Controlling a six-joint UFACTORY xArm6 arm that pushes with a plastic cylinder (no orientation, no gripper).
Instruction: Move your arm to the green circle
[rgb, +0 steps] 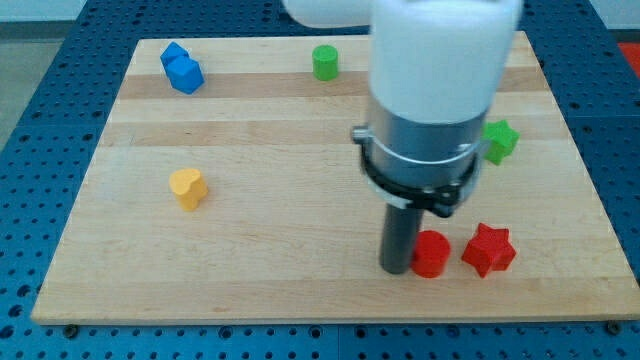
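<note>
The green circle (325, 62), a short green cylinder, stands near the board's top edge, a little left of centre. My tip (397, 270) rests on the board at the lower right, far below the green circle and slightly to its right. The tip touches or nearly touches the left side of a red cylinder (432, 254). The arm's white and grey body (430, 100) hangs over the board's right half and hides what is behind it.
A red star (488, 249) sits right of the red cylinder. A green star (499, 140) is at the right, partly behind the arm. A blue block (181, 69) is at the top left, a yellow heart (187, 187) at the left. The wooden board (300, 290) lies on a blue perforated table.
</note>
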